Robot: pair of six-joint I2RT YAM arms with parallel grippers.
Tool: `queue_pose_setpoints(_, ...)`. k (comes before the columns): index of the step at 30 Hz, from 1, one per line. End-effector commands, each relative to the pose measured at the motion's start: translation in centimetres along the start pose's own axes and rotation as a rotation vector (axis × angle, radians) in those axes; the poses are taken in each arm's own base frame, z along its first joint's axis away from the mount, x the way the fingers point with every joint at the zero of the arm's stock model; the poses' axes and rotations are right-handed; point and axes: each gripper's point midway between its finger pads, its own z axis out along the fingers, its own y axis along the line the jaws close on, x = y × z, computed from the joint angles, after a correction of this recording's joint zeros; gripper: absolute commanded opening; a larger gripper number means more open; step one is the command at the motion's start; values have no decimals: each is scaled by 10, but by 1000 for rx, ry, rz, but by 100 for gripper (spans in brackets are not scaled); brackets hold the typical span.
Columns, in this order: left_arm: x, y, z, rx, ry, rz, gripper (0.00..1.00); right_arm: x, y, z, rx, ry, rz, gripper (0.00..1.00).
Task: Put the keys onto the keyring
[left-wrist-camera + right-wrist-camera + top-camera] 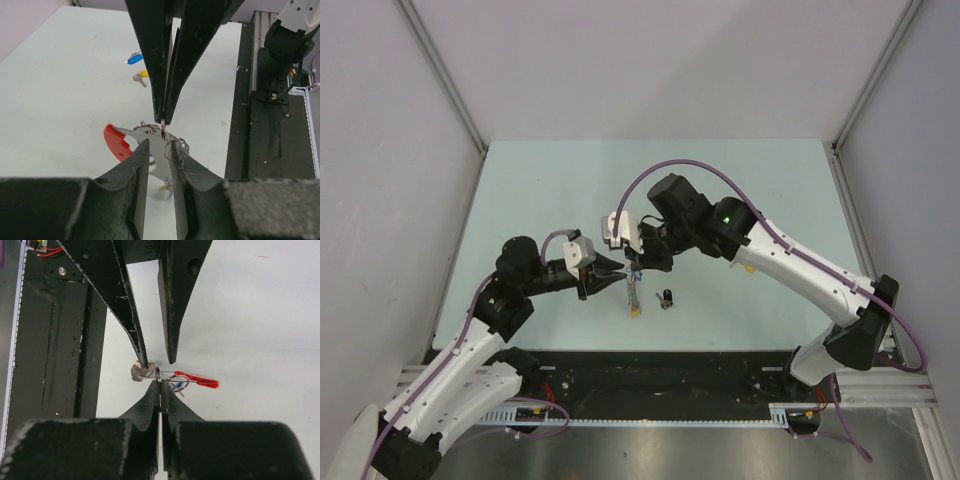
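The left pincer (pixel 608 271) reaches in toward the middle of the surface (pixel 740 200) with its fingers spread. In its own wrist view the grey plate of the keyring (pixel 159 157) shows in the gap between them, and from the opposite wrist only one fingertip seems to touch the ring's metal, so it looks like a brace and not a grip. The keyring hangs between the two arms, its red section (pixel 116 142) pointing away from the rail, with small blurred tags in blue and yellow dangling under it. Just to the right, the right pincer (pixel 160 387) is pressed together on the keyring, pinching a thin wire loop (pixel 158 374) at its rim; whether a key is clamped in there as well cannot be told. Further right on the surface, well apart from the ring, lie a blue-tagged key (pixel 133 59) and, beside it, a yellow-tagged key (pixel 142 76), both loose. I judge the step in hand to be holding and steadying the ring so that it can be opened, with the blue key not yet threaded. The next move probably calls for one pincer to keep the ring firm while the other fetches that key, then a fine alignment of its small hole with the ring's opening.
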Motion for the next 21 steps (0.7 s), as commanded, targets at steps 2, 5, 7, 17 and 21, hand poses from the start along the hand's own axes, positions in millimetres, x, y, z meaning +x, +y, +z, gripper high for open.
queue_pose_setpoints(2, -12, -9, 0, 42, -54, 30, 27, -32, 2, -24, 39, -120, -58, 0)
queue_pose_setpoints(5, -15, -12, 1, 65, -58, 21, 26, -31, 3, -23, 34, -115, -56, 0)
queue_pose_setpoints(7, -20, -12, 1, 71, -80, 34, 26, -30, 4, -22, 31, -110, -55, 0)
queue_pose_setpoints(17, -26, -15, 2, 92, -93, 32, 23, -30, 6, -17, 19, -104, -60, 0)
queue_pose_setpoints(21, -23, -12, 3, 78, -78, 17, 16, -31, 8, -15, 12, -103, -66, 0)
